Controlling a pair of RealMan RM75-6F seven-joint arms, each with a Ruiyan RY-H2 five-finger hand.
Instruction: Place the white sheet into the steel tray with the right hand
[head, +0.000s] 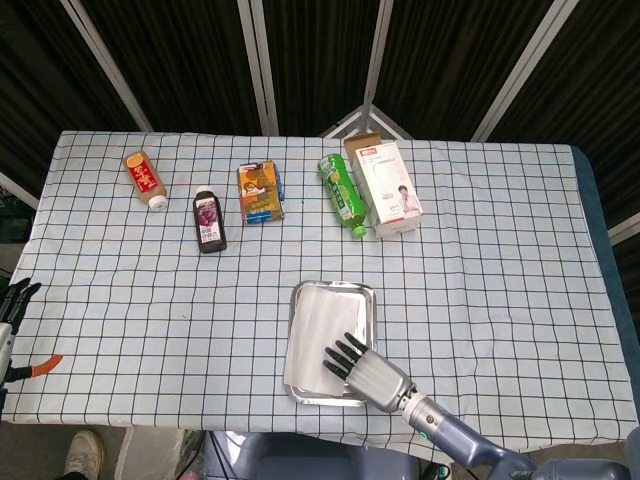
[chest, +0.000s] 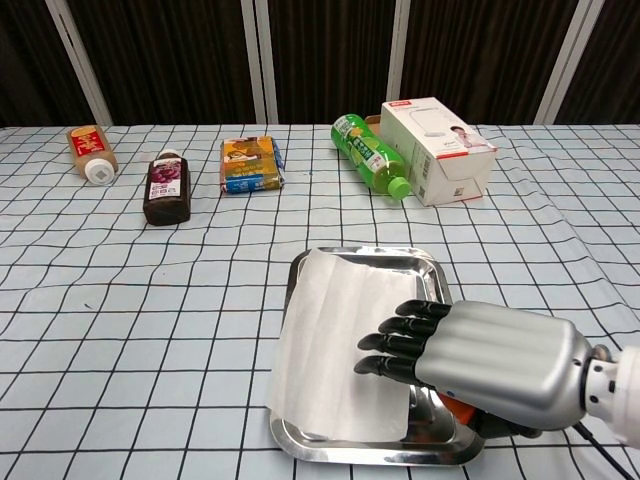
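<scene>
The dark fingertips (chest: 392, 345) of the right hand (chest: 470, 362) lie side by side, stretched flat over the white sheet (chest: 340, 345); whether they press it I cannot tell. The sheet lies in the steel tray (chest: 418, 265), its left edge lapping over the tray's rim. Far back on the checked table (head: 500, 260) are bottles and a white box (head: 388, 187). The left hand (head: 12, 305) shows at the table's left edge, fingers apart, empty.
</scene>
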